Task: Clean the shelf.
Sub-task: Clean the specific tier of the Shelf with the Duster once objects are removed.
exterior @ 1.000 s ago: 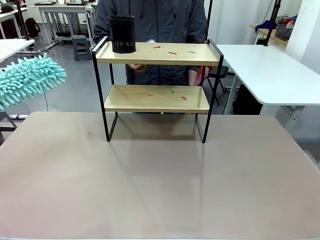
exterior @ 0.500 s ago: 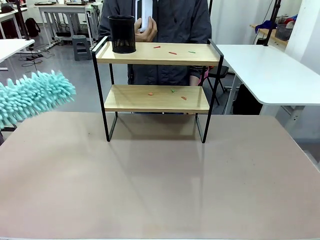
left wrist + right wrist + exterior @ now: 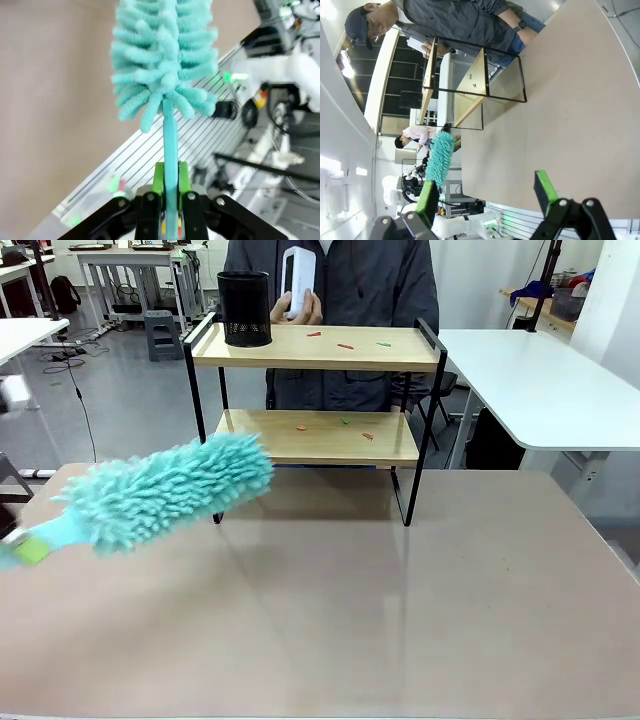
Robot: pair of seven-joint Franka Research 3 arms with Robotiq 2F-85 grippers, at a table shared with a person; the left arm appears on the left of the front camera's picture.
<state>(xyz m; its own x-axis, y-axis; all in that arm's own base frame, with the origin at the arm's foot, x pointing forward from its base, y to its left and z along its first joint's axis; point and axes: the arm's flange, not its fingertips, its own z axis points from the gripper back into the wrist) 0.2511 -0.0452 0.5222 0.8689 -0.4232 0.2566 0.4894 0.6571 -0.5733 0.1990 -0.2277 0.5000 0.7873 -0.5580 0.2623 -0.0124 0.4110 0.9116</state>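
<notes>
Holding a fluffy teal duster, the left tool has its 2 green pads pressed tight on the thin handle, partway along it. The right tool is spread wide with nothing in it, above the brown surface.

The shelf stands upright at the far side of the surface, in front of a person. It has 2 wooden boards. Little red and green scraps lie on the top board, and more lie on the lower one. A black mesh cup sits at the left end of the top board. The person's hand holds a white thing just behind it.

The duster's head hangs low, with its tip close to the shelf's left leg and the lower board. I cannot tell if it touches.

The shelf looks stiff but light, with thin legs, so a hard push may slide or tip it. Soft, slow wipes seem best. If it needs steadying, the black side rail looks like the place to hold. The duster is soft and light, but its thin handle could twist in the pinch.
</notes>
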